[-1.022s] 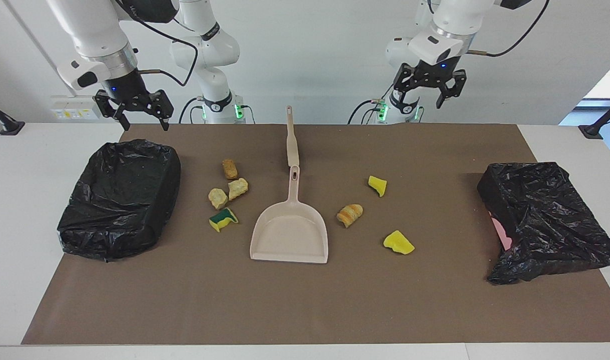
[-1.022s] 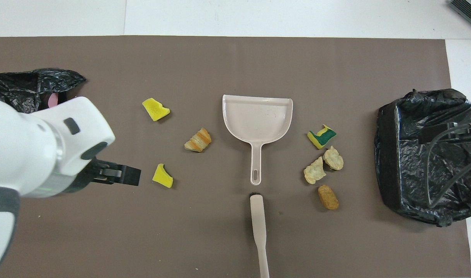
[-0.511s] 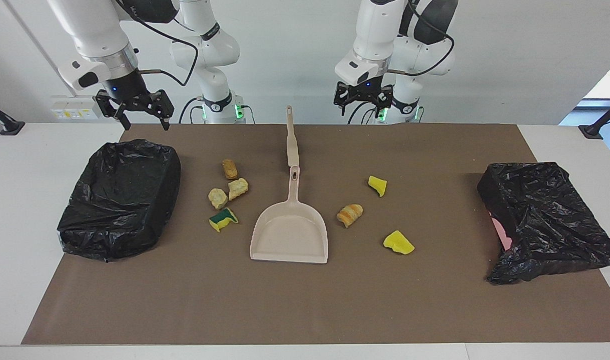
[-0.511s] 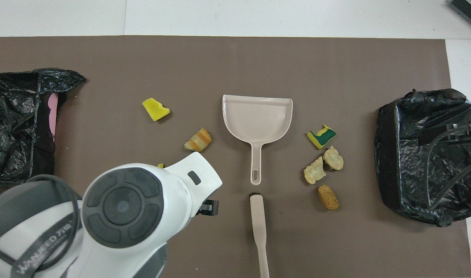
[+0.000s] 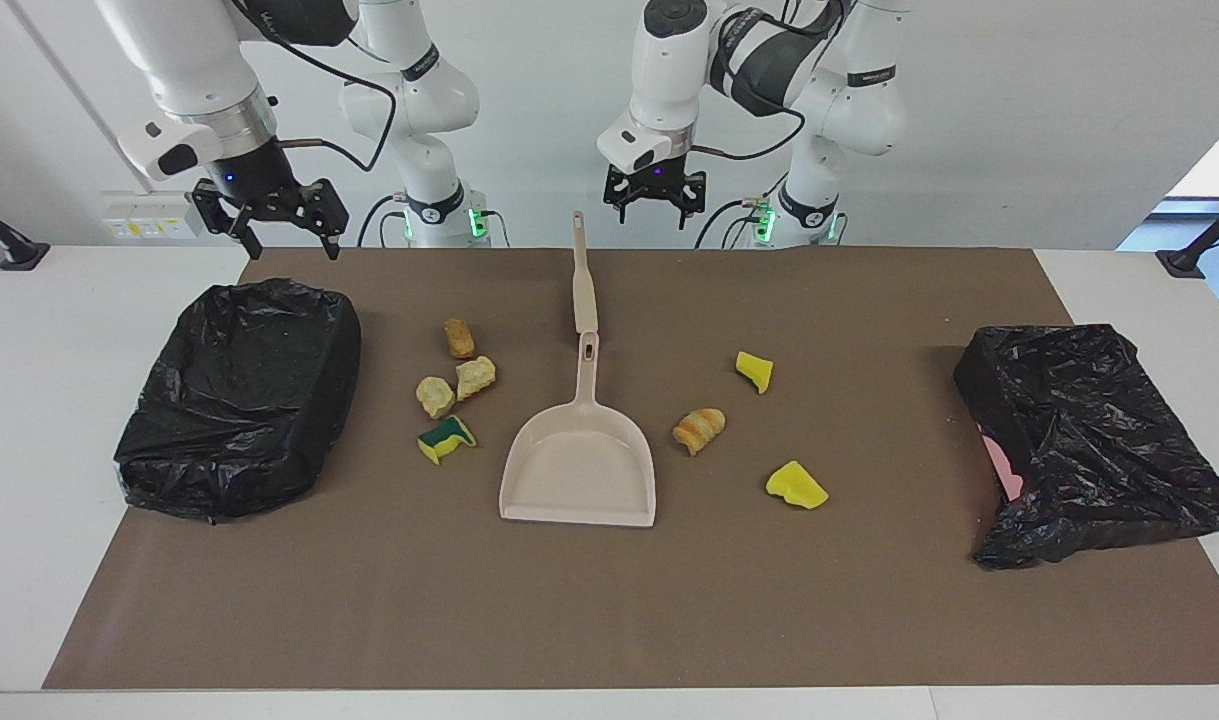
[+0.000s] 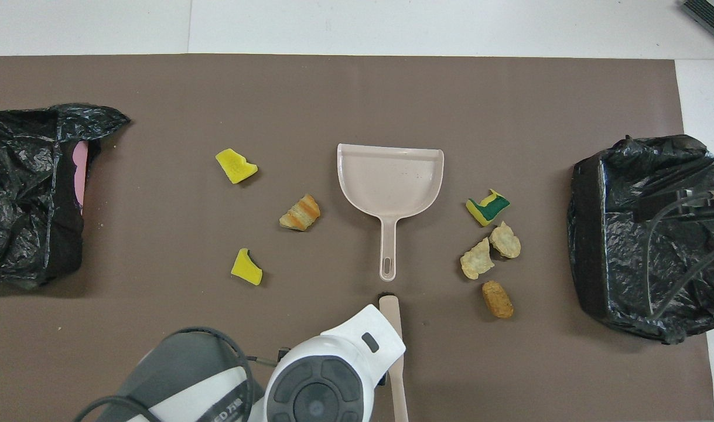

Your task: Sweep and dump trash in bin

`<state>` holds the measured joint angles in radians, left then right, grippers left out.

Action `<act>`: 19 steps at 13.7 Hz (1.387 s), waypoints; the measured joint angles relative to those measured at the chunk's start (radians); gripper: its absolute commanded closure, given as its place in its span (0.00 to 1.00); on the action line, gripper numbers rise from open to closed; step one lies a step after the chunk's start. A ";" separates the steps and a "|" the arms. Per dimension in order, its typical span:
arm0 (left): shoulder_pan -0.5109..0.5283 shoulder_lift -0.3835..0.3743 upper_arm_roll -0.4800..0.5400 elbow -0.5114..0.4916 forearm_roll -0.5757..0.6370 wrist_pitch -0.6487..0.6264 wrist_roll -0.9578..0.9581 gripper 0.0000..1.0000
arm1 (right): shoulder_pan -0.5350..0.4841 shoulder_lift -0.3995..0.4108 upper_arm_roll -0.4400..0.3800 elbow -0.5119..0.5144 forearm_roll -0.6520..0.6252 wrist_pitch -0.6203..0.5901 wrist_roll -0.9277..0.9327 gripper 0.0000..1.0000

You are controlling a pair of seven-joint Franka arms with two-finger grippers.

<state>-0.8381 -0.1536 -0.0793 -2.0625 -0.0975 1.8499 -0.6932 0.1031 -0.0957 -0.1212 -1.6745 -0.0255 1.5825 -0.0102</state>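
Note:
Trash lies on the brown mat on both sides of a beige dustpan [image 5: 579,465]. Toward the right arm's end are a yellow-and-green sponge [image 5: 446,438], two tan lumps [image 5: 435,396] and a brown lump [image 5: 459,338]. Toward the left arm's end are a striped bread lump [image 5: 699,429] and two yellow chunks [image 5: 754,371] [image 5: 796,485]. A beige brush [image 5: 582,275] lies in line with the dustpan's handle, nearer the robots. My left gripper [image 5: 655,215] hangs open beside the brush's handle end; in the overhead view its wrist [image 6: 333,381] hides it. My right gripper [image 5: 289,250] waits open above a black-lined bin [image 5: 239,400].
A second black-bagged bin [image 5: 1089,440] sits at the left arm's end of the table, tilted, with pink showing at its side. The brown mat [image 5: 609,600] covers most of the white table. The mat is bare on the side of the dustpan away from the robots.
The left arm has swung from its own end of the table to the middle, and its gripper now hangs by the brush's handle. The right arm has hardly moved. Nothing on the mat has shifted.

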 measured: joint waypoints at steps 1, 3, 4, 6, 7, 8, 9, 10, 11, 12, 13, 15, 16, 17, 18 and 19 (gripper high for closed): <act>-0.035 0.008 0.000 -0.026 -0.001 0.040 -0.038 0.00 | 0.000 0.000 0.000 0.000 0.000 0.000 0.000 0.00; -0.109 0.042 -0.001 -0.080 -0.001 0.155 -0.116 0.00 | 0.000 0.000 0.000 0.000 0.000 0.000 0.000 0.00; -0.136 0.065 -0.001 -0.094 -0.001 0.197 -0.139 0.00 | 0.000 0.000 0.000 0.000 0.000 0.000 0.000 0.00; -0.169 0.116 0.000 -0.103 -0.001 0.263 -0.173 0.00 | 0.001 0.000 0.000 0.000 0.000 0.000 0.000 0.00; -0.185 0.139 0.000 -0.103 -0.001 0.285 -0.187 0.00 | 0.003 -0.001 0.000 0.000 0.000 0.000 0.000 0.00; -0.201 0.155 0.000 -0.103 -0.001 0.301 -0.200 0.00 | 0.004 -0.001 0.000 0.000 0.000 0.000 0.000 0.00; -0.216 0.167 0.000 -0.103 -0.001 0.311 -0.212 0.00 | 0.005 -0.001 0.000 0.000 0.003 0.000 0.000 0.00; -0.236 0.184 0.000 -0.104 -0.001 0.319 -0.232 0.00 | 0.005 -0.001 0.000 0.000 0.010 0.000 0.000 0.00; -0.260 0.211 0.000 -0.105 -0.001 0.337 -0.256 0.00 | 0.006 -0.002 0.001 0.000 0.019 0.000 0.000 0.00; -0.280 0.239 0.000 -0.105 -0.001 0.353 -0.274 0.00 | 0.007 -0.003 0.007 0.000 0.021 0.000 0.000 0.00; -0.292 0.259 -0.001 -0.105 -0.001 0.359 -0.286 0.00 | 0.007 -0.004 0.017 0.000 0.021 0.000 0.000 0.00; -0.297 0.275 0.001 -0.104 -0.001 0.363 -0.293 0.08 | 0.008 -0.005 0.029 0.000 0.021 0.000 0.000 0.00; -0.297 0.274 0.003 -0.102 -0.001 0.363 -0.293 0.10 | 0.008 -0.006 0.029 0.000 0.021 0.000 0.000 0.00; -0.297 0.274 0.006 -0.101 -0.001 0.363 -0.294 0.18 | 0.007 -0.006 0.029 0.000 0.021 0.000 0.000 0.00; -0.296 0.274 0.009 -0.100 -0.001 0.363 -0.294 0.29 | 0.007 -0.006 0.029 0.000 0.021 0.000 0.000 0.00; -0.296 0.274 0.011 -0.100 -0.001 0.363 -0.294 0.41 | 0.007 -0.006 0.029 -0.001 0.021 0.000 0.000 0.00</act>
<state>-1.1340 0.1204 -0.0681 -2.1623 -0.0990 2.2133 -0.9871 0.1099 -0.1014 -0.0926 -1.6757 -0.0042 1.5824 -0.0102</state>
